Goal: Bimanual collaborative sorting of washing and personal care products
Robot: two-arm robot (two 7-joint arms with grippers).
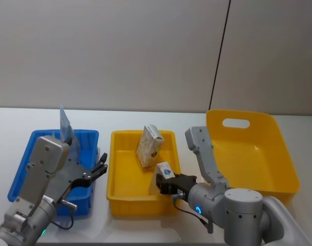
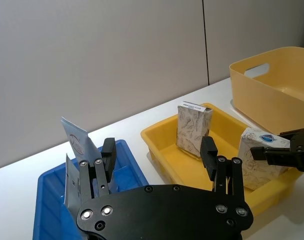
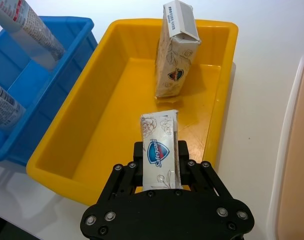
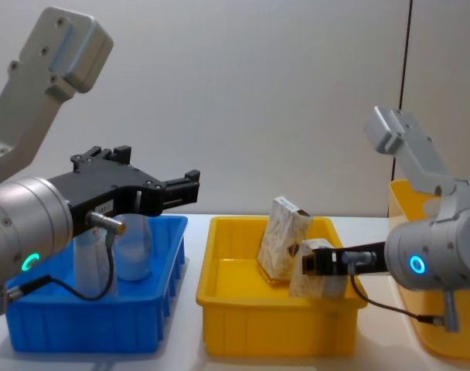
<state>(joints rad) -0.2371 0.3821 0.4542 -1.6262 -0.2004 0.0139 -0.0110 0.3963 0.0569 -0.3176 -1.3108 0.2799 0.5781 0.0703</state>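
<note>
A marbled carton (image 3: 159, 150) with a blue shield logo is clamped in my right gripper (image 3: 160, 150), low over the near right corner of the yellow tray (image 3: 87, 130). Head view: held carton (image 1: 164, 170), right gripper (image 1: 165, 180). A second carton (image 1: 149, 146) leans upright at the tray's far side, also the standing carton (image 4: 281, 241). Two pale squeeze tubes (image 1: 66, 128) stand in the blue tray (image 1: 27, 164). My left gripper (image 1: 100, 165) hangs open and empty over that tray's right edge; chest view: left gripper (image 4: 190, 188).
A large yellow basket (image 1: 279, 154) with a handle slot stands at the right, close beside my right arm. The three containers sit in a row on a white table (image 1: 7, 123) against a grey wall.
</note>
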